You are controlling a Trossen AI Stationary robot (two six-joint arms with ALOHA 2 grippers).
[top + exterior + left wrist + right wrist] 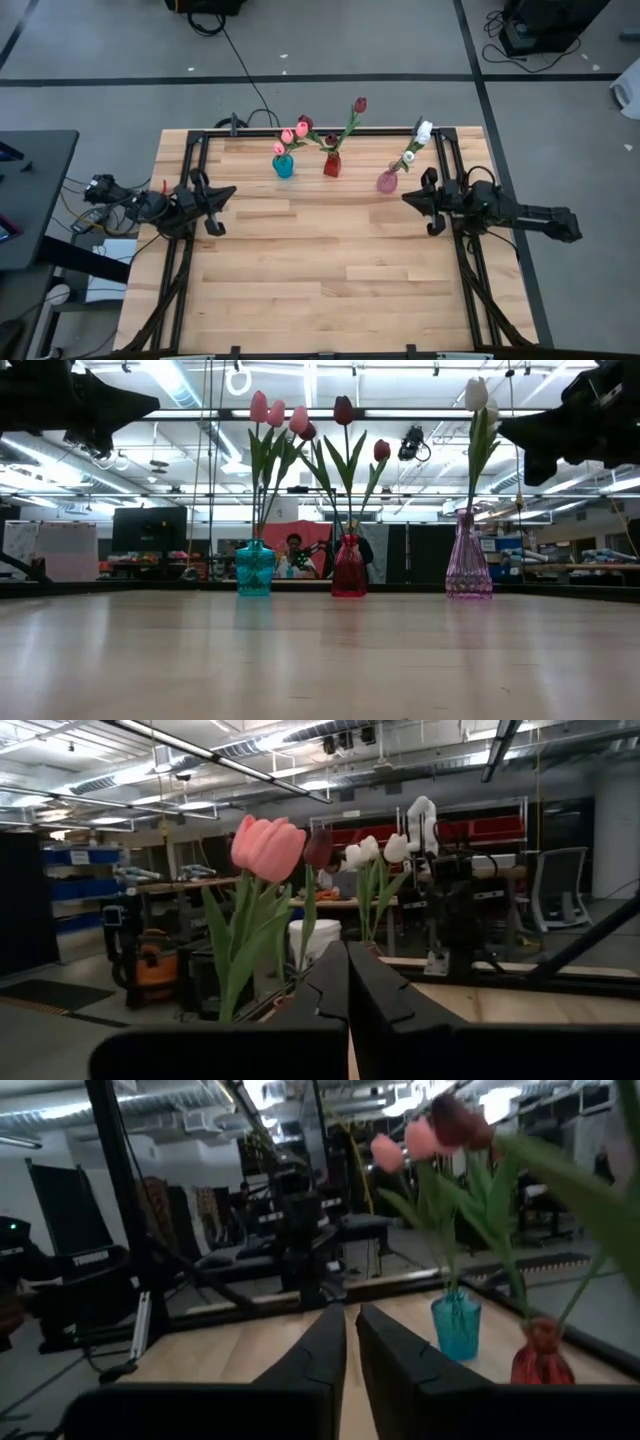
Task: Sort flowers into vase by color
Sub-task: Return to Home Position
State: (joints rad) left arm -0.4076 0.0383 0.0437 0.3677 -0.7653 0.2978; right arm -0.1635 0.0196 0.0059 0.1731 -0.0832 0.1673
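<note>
Your flowers all stand in vases along the far edge of the table [330, 270], and none lies loose on the wood. The pink tulips [272, 412] are in the blue vase [255, 568] on the left. The dark red tulips [343, 410] are in the red vase [349, 566] in the middle. The white tulips [476, 394] are in the pink vase [468, 565] on the right. One dark head leans left, close to the pink bunch; its stem seems to rise from the red vase, though you may want to check that.

By these views the sorting looks done, each colour in its own vase. I judge that only parking the arms is left.

The left gripper [347, 955] sits at the table's left edge, well apart from the vases. Its jaws are pressed together on nothing. The right gripper [350, 1320] sits at the right edge, near the pink vase but not touching it. Its jaws are drawn nearly closed and also hold nothing.
</note>
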